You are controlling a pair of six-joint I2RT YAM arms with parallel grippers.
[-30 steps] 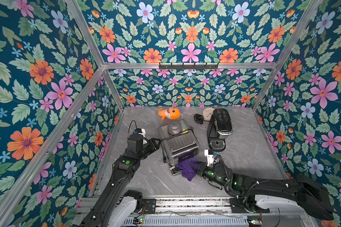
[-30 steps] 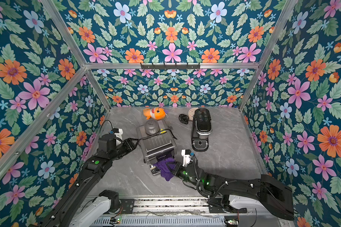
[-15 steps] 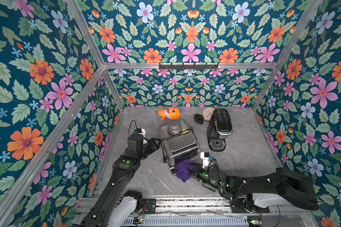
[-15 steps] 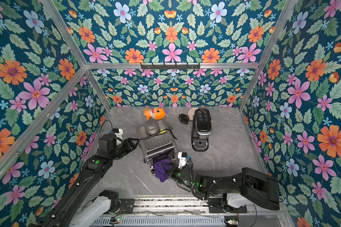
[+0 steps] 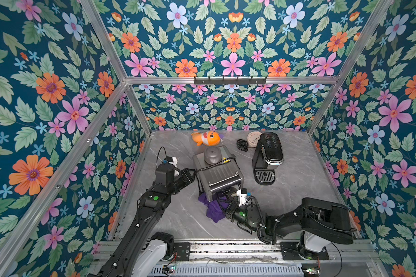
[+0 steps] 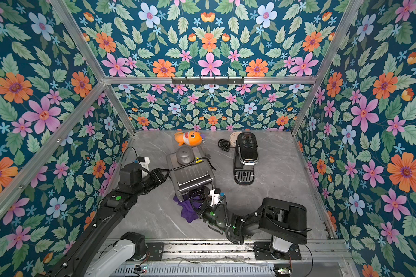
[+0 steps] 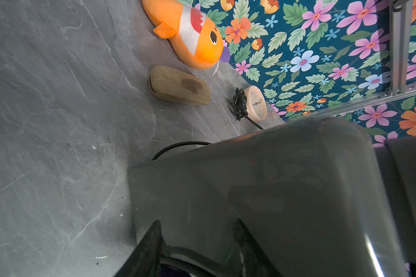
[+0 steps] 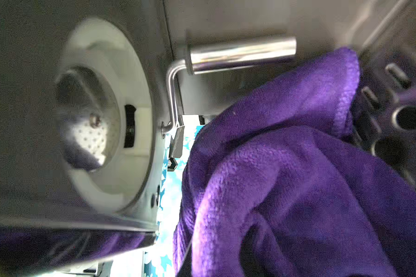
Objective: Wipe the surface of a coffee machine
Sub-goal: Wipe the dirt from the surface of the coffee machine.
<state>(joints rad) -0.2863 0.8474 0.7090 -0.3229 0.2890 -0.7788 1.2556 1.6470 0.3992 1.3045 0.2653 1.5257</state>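
Right wrist view is about half purple fleecy cloth (image 8: pixel 286 179), bunched up right in front of the fingers, which I can't actually see here. Just past the cloth is the front of the boxy silver espresso machine (image 8: pixel 226 16), with its shiny steel steam wand (image 8: pixel 240 52) and round brew head (image 8: pixel 89 124). In both top views the right gripper (image 5: pixel 225 201) is pinched tight on that cloth, tips at the machine's lower front edge, cloth touching it. The left gripper (image 5: pixel 190 173) is up against the machine's side. In the left wrist view its fingers (image 7: pixel 149 247) stand apart, with the machine's dark side right ahead of them.
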